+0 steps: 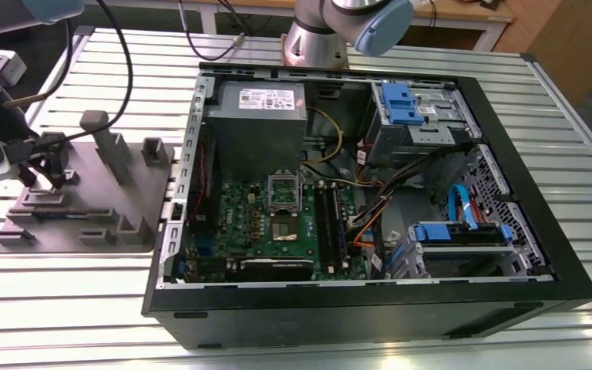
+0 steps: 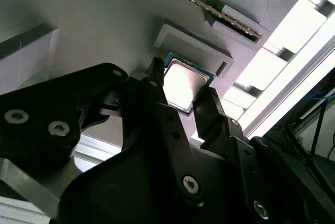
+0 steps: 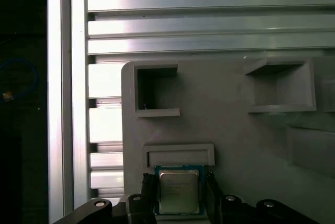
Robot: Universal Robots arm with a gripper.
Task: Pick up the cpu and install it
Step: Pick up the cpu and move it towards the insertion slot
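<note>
The cpu (image 3: 179,192), a small square chip with a silvery top and a blue-green rim, sits between the two black fingers of my gripper (image 3: 178,176). In both wrist views the fingers press against its opposite edges, so my gripper (image 2: 180,87) is shut on the cpu (image 2: 184,80). It hangs just over the grey fixture plate (image 1: 80,204), next to a shallow rectangular pocket (image 3: 178,156). In the exterior view my gripper (image 1: 47,179) is at the left, over that plate. The motherboard socket (image 1: 283,225) lies in the open computer case, with its metal frame (image 1: 283,189) raised.
The open black computer case (image 1: 378,301) takes up the middle and the exterior view's right, with a grey power supply (image 1: 260,116), blue drive brackets (image 1: 404,104) and loose cables (image 1: 378,208). Tall grey posts (image 1: 105,142) rise from the fixture plate. A slatted aluminium table (image 1: 70,293) lies underneath.
</note>
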